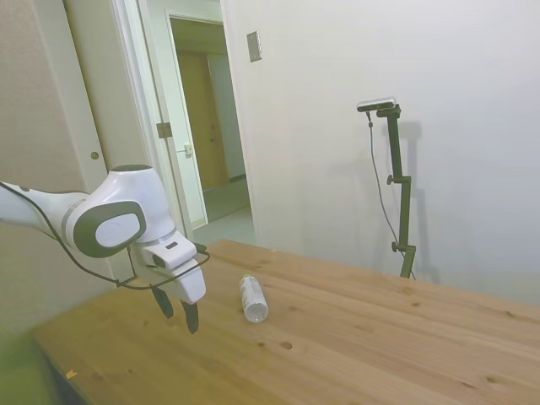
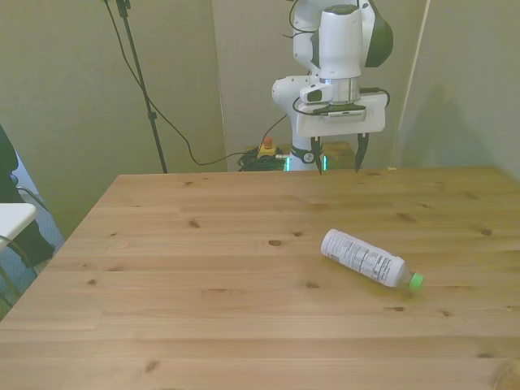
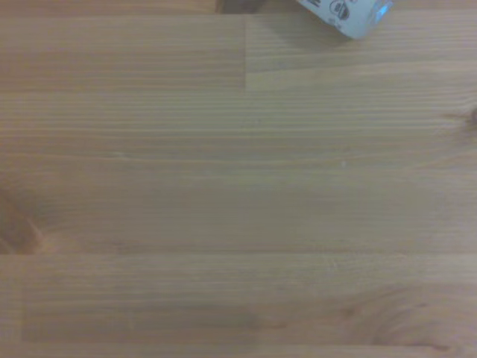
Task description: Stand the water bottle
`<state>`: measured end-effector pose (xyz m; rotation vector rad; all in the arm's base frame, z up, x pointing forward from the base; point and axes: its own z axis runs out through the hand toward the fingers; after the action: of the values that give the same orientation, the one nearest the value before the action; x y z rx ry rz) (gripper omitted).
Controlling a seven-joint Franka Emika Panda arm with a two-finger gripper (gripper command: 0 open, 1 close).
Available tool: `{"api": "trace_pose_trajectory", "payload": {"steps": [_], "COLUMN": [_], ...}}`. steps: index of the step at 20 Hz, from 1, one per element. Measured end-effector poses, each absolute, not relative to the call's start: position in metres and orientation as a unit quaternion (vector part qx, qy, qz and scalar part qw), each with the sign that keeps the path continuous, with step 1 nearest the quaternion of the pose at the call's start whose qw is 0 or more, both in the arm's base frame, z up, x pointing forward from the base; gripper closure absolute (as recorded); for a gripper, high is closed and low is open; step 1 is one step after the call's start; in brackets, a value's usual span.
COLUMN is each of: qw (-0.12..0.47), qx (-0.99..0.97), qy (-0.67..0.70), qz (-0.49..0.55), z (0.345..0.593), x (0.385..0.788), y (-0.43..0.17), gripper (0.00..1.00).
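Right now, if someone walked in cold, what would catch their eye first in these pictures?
The water bottle lying on its side on the wooden table, green cap pointing toward the front view's right. Next, the white arm's gripper hanging open above the table's far edge, well apart from the bottle and holding nothing.

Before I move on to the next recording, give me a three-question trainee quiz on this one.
1. True or false: the water bottle is standing upright.
2. The claw is: A) shut on the bottle, B) open and clear of it, C) pressing on the wooden table.
3. What colour is the bottle's cap?

Key: 1. False, it lies on its side. 2. B. 3. Green.
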<state>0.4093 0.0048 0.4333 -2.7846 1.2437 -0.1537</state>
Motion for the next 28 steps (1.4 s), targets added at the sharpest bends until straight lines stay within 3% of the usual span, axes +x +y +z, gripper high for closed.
{"api": "trace_pose_trajectory", "payload": {"steps": [2, 4, 7, 13, 18, 19, 23, 28], "qw": [0.035, 0.018, 0.005, 0.0, 0.012, 0.015, 0.017, 0.014], "qx": [-0.913, -0.917, -0.918, -0.922, -0.932, -0.929, -0.932, -0.947], "qy": [0.402, 0.391, 0.381, 0.364, 0.335, 0.34, 0.328, 0.287], "qz": [-0.05, -0.077, -0.109, -0.13, -0.141, -0.148, -0.152, -0.143], "z": [0.43, 0.444, 0.475, 0.488, 0.488, 0.485, 0.483, 0.458], "x": [0.408, 0.421, 0.468, 0.559, 0.608, 0.633, 0.642, 0.665], "y": [0.004, 0.0, -0.009, -0.013, 0.031, 0.043, 0.051, 0.065], "gripper": [0.0, 0.0, 0.0, 0.0, 0.0, 0.0, 0.0, 0.0]}}
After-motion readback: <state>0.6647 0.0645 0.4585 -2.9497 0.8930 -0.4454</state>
